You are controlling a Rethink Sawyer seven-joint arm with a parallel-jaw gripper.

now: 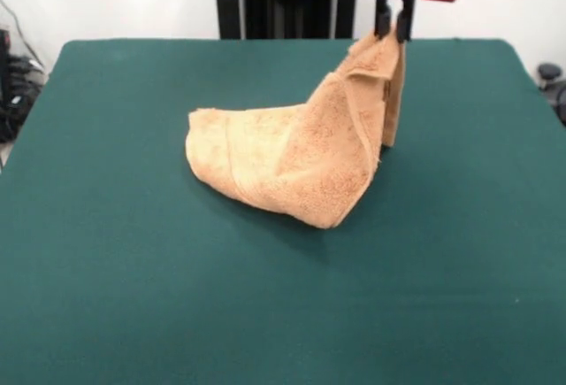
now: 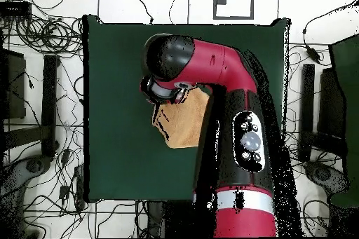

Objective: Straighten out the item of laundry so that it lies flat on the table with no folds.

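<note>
The item of laundry (image 1: 296, 159) is an orange-tan terry towel, bunched and folded on the dark green table (image 1: 133, 270). One corner of it is lifted up toward the back right, where my gripper (image 1: 393, 29) is shut on it, so the cloth hangs like a tent down to the table. The rest lies crumpled to the left and front of the raised corner. In the overhead view the red arm covers part of the towel (image 2: 184, 124), and the gripper itself is hidden beneath the arm's head.
The green table (image 2: 112, 110) stretches far beyond the towel on all sides. Cables and dark equipment (image 2: 42, 36) lie on the floor around it. A second green surface (image 2: 347, 75) shows at the right edge of the overhead view.
</note>
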